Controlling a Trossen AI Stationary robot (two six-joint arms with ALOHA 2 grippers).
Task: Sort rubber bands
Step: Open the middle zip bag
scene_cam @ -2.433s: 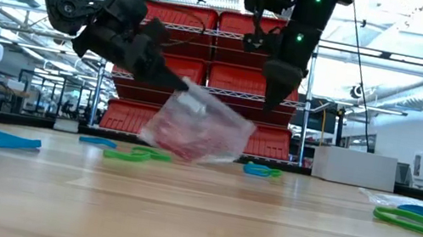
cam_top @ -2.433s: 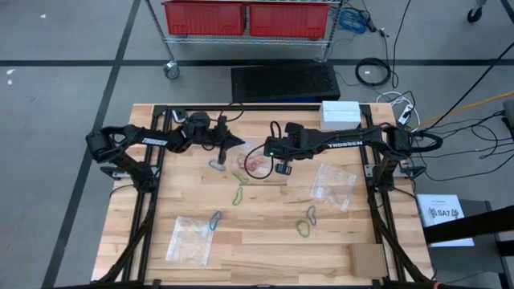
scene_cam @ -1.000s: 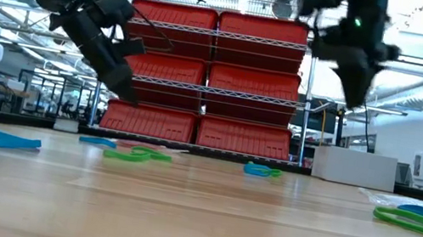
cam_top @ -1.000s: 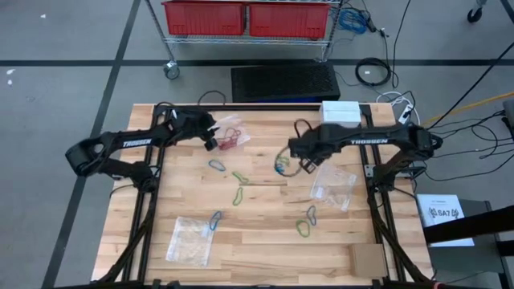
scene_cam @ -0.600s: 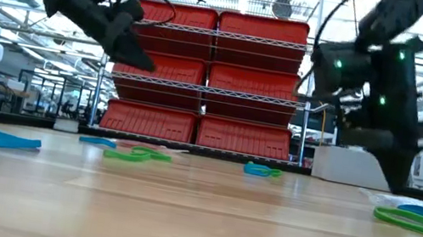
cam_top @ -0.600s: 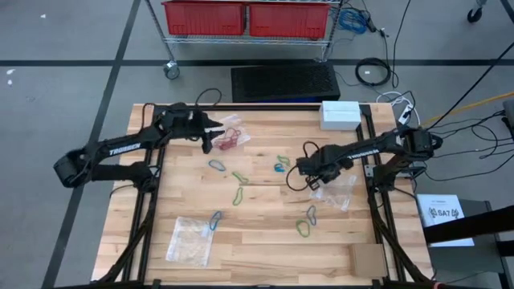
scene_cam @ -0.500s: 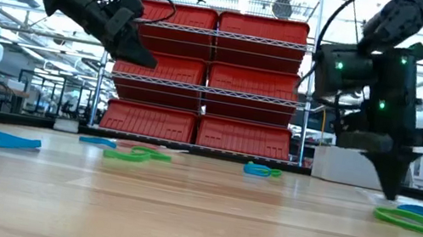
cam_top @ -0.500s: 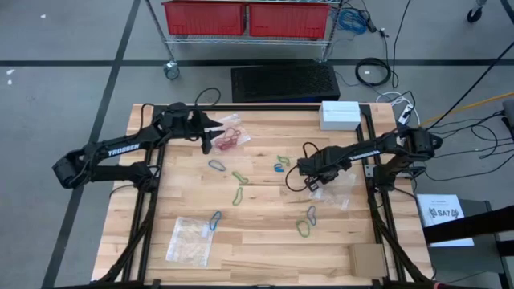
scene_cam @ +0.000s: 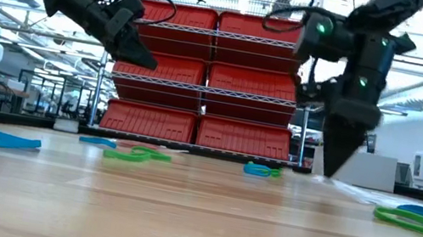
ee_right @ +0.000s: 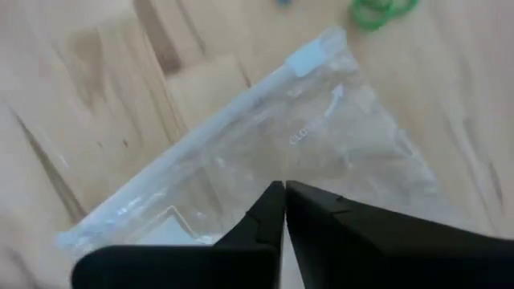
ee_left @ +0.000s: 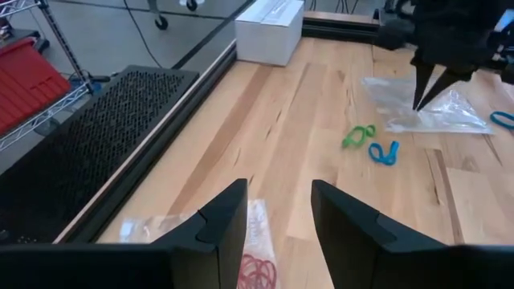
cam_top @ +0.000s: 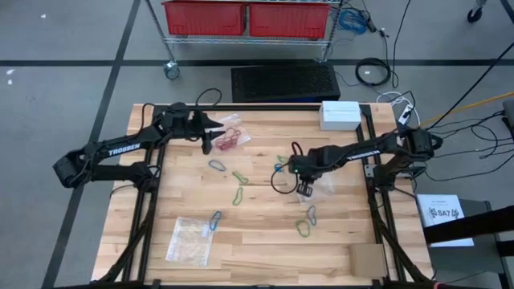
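Observation:
Loose rubber bands lie on the wooden table: blue [cam_top: 217, 164], green [cam_top: 240, 195], a green and blue pair [cam_top: 281, 164], and more near the front [cam_top: 303, 228]. Red bands lie inside a clear bag [cam_top: 230, 138] at the far left. Just left of that bag and raised above the table, my left gripper [cam_top: 210, 133] is open and holds nothing. Right of centre, my right gripper [cam_top: 303, 185] points steeply down, shut, its tips on a second clear bag [ee_left: 438, 112]. My right gripper comes from above, pointing down, and its shut fingertips [ee_right: 281, 193] meet on the clear bag's upper face [ee_right: 265, 164], away from the zip strip. It seems to pinch the film; one layer or both, I cannot tell. The bag lies on the table.
A third clear bag [cam_top: 190, 239] lies at the near left. A white box [cam_top: 340, 113] stands at the far right and a cardboard piece [cam_top: 368, 258] at the near right corner. Black cables loop around both arms.
My right gripper has gone toward the right onto the clear bag, sunk to the table and shut, then shifted back toward the left. My left gripper has risen and tipped slightly toward level beside the bag of red bands.

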